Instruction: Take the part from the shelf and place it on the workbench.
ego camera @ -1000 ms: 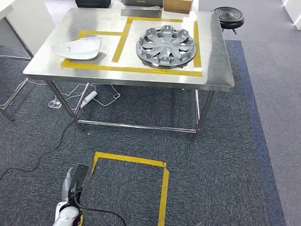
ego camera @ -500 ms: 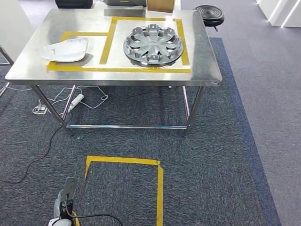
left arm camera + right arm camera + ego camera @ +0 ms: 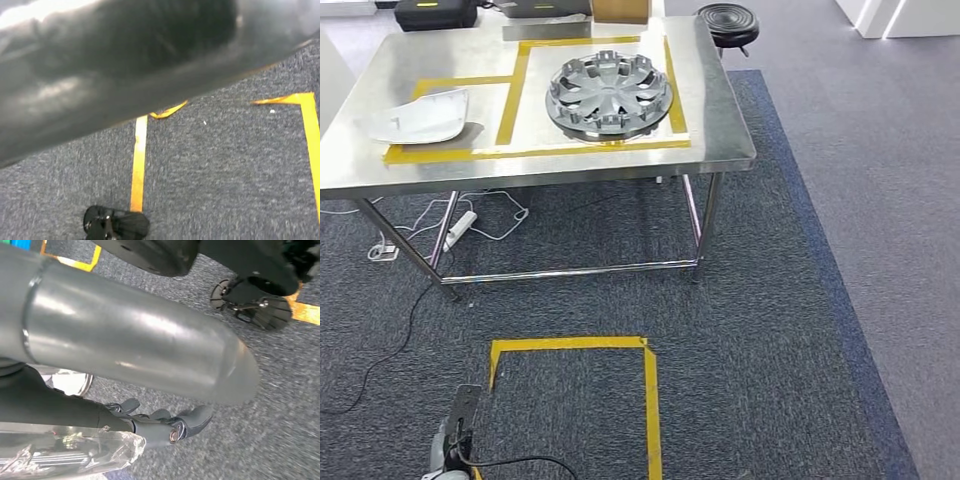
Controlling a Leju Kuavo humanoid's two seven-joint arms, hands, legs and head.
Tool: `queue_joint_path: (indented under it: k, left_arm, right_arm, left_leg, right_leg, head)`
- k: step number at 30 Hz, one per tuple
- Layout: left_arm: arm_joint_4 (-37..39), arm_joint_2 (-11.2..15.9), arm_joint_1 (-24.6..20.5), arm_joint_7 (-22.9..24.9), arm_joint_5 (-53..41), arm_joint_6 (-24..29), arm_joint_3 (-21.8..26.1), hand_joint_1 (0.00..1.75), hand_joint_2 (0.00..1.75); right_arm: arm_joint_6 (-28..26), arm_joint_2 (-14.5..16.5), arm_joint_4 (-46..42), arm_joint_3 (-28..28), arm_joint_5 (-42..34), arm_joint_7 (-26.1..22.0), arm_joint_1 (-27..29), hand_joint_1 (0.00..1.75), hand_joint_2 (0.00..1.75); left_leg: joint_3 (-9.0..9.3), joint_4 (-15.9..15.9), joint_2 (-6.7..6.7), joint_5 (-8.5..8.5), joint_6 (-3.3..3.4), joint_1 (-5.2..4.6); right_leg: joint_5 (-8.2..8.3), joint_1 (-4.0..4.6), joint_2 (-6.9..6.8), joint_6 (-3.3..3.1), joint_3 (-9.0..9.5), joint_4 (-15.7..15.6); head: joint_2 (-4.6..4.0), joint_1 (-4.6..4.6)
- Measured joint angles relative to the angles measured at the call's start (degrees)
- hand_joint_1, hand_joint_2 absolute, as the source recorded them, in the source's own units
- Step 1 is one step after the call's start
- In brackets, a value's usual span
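Note:
On the steel workbench (image 3: pixel 712 110) lie a grey wheel cover (image 3: pixel 609 92) inside a yellow-taped box and a white curved part (image 3: pixel 422 117) in the taped box to its left. My left hand (image 3: pixel 450 448) hangs low over the carpet at the picture's bottom edge; its fingers are too small to read. In the right wrist view my right hand (image 3: pixel 166 422) hangs over the carpet, dark fingers stretched out below the thick silver thumb (image 3: pixel 132 340), nothing between them. Crinkled clear film (image 3: pixel 68 455) lies beside the fingers.
A yellow tape square (image 3: pixel 576 345) marks the carpet in front of the bench. White cables and a power strip (image 3: pixel 460 228) lie under the bench. A black stool (image 3: pixel 727 20) stands at the bench's far right corner, a cardboard box (image 3: pixel 620 10) and black cases at its back.
The camera has turned right, so the bench and floor tape have slid left in the picture. My left arm sits lower at the bottom edge. Nothing on the bench has moved.

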Motion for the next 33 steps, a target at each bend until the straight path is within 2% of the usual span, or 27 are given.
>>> queue_joint_path:
  k: [2,4,5,6,7,9,10,11,12,14,16,17,19,20,21,22,23,24,25,26,27,30,32,33]
  left_arm:
    - [0.07,-0.03,0.00,0.03,0.00,0.01,0.20,0.00,0.00]
    - [0.19,-0.07,0.04,0.08,0.02,0.02,0.34,0.00,0.00]
    - [0.26,-0.05,0.06,0.16,0.08,-0.01,0.42,0.00,0.00]
    - [0.32,-0.04,0.08,0.36,0.26,-0.09,0.48,0.00,0.00]
    - [0.37,-0.02,0.08,0.68,0.56,-0.25,0.55,0.00,0.00]
    - [0.43,0.01,0.05,1.60,1.34,-0.61,0.86,0.00,0.00]
    - [0.46,-0.01,0.03,1.99,1.69,-0.72,1.10,0.00,0.00]
    - [0.49,-0.03,0.02,2.31,1.97,-0.74,1.41,0.00,0.00]
    - [0.51,-0.06,0.03,2.53,2.17,-0.71,1.68,0.00,0.00]
    - [0.56,-0.13,0.08,2.83,2.39,-0.55,2.10,0.00,0.00]
    - [0.58,-0.17,0.05,2.91,2.40,-0.40,2.40,0.00,0.00]
    - [0.58,-0.19,0.05,2.91,2.40,-0.36,2.62,0.00,0.00]
    - [0.60,-0.17,0.18,2.92,2.40,-0.32,3.08,0.00,0.00]
    - [0.61,-0.18,0.26,2.92,2.40,-0.32,3.25,0.00,0.00]
    - [0.63,-0.19,0.31,2.93,2.40,-0.33,3.34,0.00,0.00]
    - [0.64,-0.20,0.32,2.93,2.40,-0.33,3.40,0.00,0.00]
    - [0.64,-0.21,0.30,2.93,2.39,-0.33,3.44,0.00,0.00]
    - [0.64,-0.25,0.29,2.93,2.37,-0.33,3.48,0.00,0.00]
    - [0.65,-0.27,0.29,2.93,2.32,-0.33,3.51,0.00,0.00]
    - [0.66,-0.31,0.30,2.93,2.25,-0.33,3.55,0.00,0.00]
    - [0.66,-0.33,0.30,2.93,2.19,-0.33,3.57,0.00,0.00]
    - [0.67,-0.45,0.23,2.93,1.96,-0.36,3.60,0.00,0.00]
    - [0.67,-0.56,0.15,2.93,1.82,-0.40,3.61,0.00,0.00]
    - [0.68,-0.62,0.15,2.93,1.80,-0.43,3.62,0.00,0.00]
  right_arm:
    - [0.00,0.03,0.00,-0.04,0.01,0.01,-0.08,0.00,0.00]
    - [0.00,0.04,0.00,-0.09,0.01,0.01,-0.13,0.00,0.00]
    - [0.00,0.04,0.00,-0.13,0.01,0.03,-0.07,0.00,0.00]
    - [0.00,0.04,0.00,-0.18,-0.01,0.09,0.00,0.00,0.00]
    - [0.00,0.05,0.00,-0.25,-0.02,0.18,0.05,0.00,0.00]
    - [-0.03,0.11,0.00,-0.40,-0.06,0.41,0.03,0.00,0.00]
    - [-0.08,0.14,0.00,-0.46,-0.10,0.53,-0.03,0.00,0.00]
    - [-0.19,0.16,0.00,-0.52,-0.15,0.62,-0.06,0.00,0.00]
    - [-0.31,0.16,0.00,-0.57,-0.21,0.68,-0.04,0.00,0.00]
    - [-0.55,0.16,0.00,-0.68,-0.53,0.79,0.17,0.00,0.00]
    - [-0.70,0.16,0.00,-0.85,-0.92,0.91,0.30,0.00,0.00]
    - [-0.74,0.16,0.00,-0.91,-1.03,0.96,0.23,0.00,0.00]
    - [-0.77,0.16,0.00,-0.96,-1.05,1.01,0.07,0.00,0.00]
    - [-0.77,0.16,0.00,-0.98,-1.05,1.01,0.06,0.00,0.00]
    - [-0.77,0.16,0.00,-0.99,-1.06,1.01,0.11,0.00,0.00]
    - [-0.79,0.16,0.00,-1.01,-1.07,1.01,0.16,0.00,0.00]
    - [-0.82,0.16,0.00,-1.02,-1.08,1.01,0.19,0.00,0.00]
    - [-0.88,0.16,0.00,-1.02,-1.08,0.99,0.16,0.00,0.00]
    - [-0.93,0.16,0.00,-1.02,-1.08,0.97,0.06,0.00,0.00]
    - [-1.00,0.17,0.00,-1.02,-1.08,0.92,-0.07,0.00,0.00]
    - [-1.07,0.17,0.00,-1.02,-1.08,0.88,-0.16,0.00,0.00]
    - [-1.31,0.19,0.00,-1.07,-1.11,0.85,-0.02,0.00,0.00]
    - [-1.41,0.19,0.00,-1.19,-1.11,0.84,-0.02,0.00,0.00]
    - [-1.43,0.21,0.00,-1.26,-1.11,0.83,-0.08,0.00,0.00]
  left_leg:
    - [-1.78,4.08,-0.95,-2.86,-0.57,0.12]
    - [-5.23,11.86,-1.67,-6.71,-0.82,0.16]
    - [-6.59,14.90,-1.80,-7.66,-0.87,0.17]
    - [-7.17,16.21,-1.88,-7.57,-0.88,0.18]
    - [-6.59,15.04,-1.93,-6.24,-0.84,0.21]
    - [-3.03,7.68,-2.63,-2.13,-0.68,0.36]
    - [-1.17,3.70,-3.23,-0.75,-0.57,0.48]
    - [-0.01,1.12,-3.76,-0.11,-0.44,0.56]
    - [0.47,-0.10,-4.13,-0.12,-0.26,0.56]
    - [0.42,-0.37,-3.89,-0.12,0.37,0.46]
    - [0.44,-0.59,-3.37,0.12,1.16,0.56]
    - [0.46,-0.70,-3.01,0.21,1.49,0.65]
    - [0.46,-0.69,-2.28,0.16,1.84,0.56]
    - [0.47,-0.68,-1.86,0.13,1.89,0.51]
    - [0.50,-0.66,-1.50,0.10,1.91,0.48]
    - [0.56,-0.64,-1.17,0.05,1.89,0.48]
    - [0.68,-0.62,-0.86,-0.02,1.82,0.48]
    - [0.85,-0.61,-0.58,-0.14,1.68,0.46]
    - [0.98,-0.54,-0.33,-0.29,1.45,0.32]
    - [1.05,-0.47,-0.09,-0.40,1.18,0.17]
    - [1.07,-0.42,0.18,-0.45,0.91,0.02]
    - [1.08,-0.41,0.90,-0.53,0.02,0.08]
    - [0.04,2.09,0.10,-2.49,-0.52,0.22]
    - [-1.27,5.06,-0.58,-4.26,-0.70,0.27]
  right_leg:
    - [0.38,-0.23,0.68,-0.68,-0.15,-0.26]
    - [0.52,-0.23,1.40,-1.00,-0.38,-0.26]
    - [0.55,-0.23,1.78,-1.06,-0.44,-0.25]
    - [0.57,-0.23,2.20,-1.07,-0.46,-0.23]
    - [0.60,-0.24,2.65,-1.03,-0.46,-0.20]
    - [0.67,-0.30,3.58,-0.80,-0.44,-0.12]
    - [0.67,-0.20,4.02,-0.58,-0.56,0.05]
    - [0.72,-0.12,4.38,-0.30,-0.76,0.15]
    - [0.80,-0.06,4.65,0.01,-0.98,0.19]
    - [1.02,-0.15,5.06,0.64,-1.35,0.01]
    - [0.07,-0.23,4.25,1.27,-2.13,1.25]
    - [-1.31,-0.26,3.48,1.55,-3.23,3.58]
    - [-5.08,-0.34,2.00,2.00,-6.57,11.10]
    - [-6.41,-0.39,1.70,2.12,-8.19,14.60]
    - [-6.73,-0.40,1.55,2.18,-9.00,16.41]
    - [-5.95,-0.41,1.45,2.17,-8.76,16.03]
    - [-4.24,-0.41,1.25,2.10,-7.35,13.35]
    - [-2.22,-0.40,0.71,1.97,-5.18,9.24]
    - [-0.86,-0.24,0.00,1.81,-3.09,5.25]
    - [-0.01,-0.13,-0.56,1.56,-1.50,2.30]
    - [0.18,0.01,-0.88,1.30,-0.73,0.81]
    - [0.31,0.18,-0.02,0.23,-0.79,0.35]
    - [0.68,-0.04,0.72,-0.53,-0.75,-0.05]
    - [0.81,-0.16,1.14,-0.78,-0.73,-0.18]
  head:
    - [0.00,-0.09]
    - [0.00,-0.11]
    - [0.00,-0.10]
    - [0.00,-0.10]
    - [0.00,-0.11]
    - [0.00,-0.11]
    - [0.00,-0.10]
    - [0.00,-0.06]
    - [0.00,-0.04]
    - [0.00,-0.03]
    - [0.00,0.19]
    - [0.00,0.37]
    - [0.00,0.80]
    - [0.00,0.85]
    - [0.00,0.89]
    - [0.00,0.91]
    - [0.00,0.91]
    - [0.00,0.91]
    - [0.00,0.92]
    - [0.00,0.90]
    - [0.00,0.85]
    - [0.00,0.72]
    - [0.00,0.50]
    - [0.00,0.32]
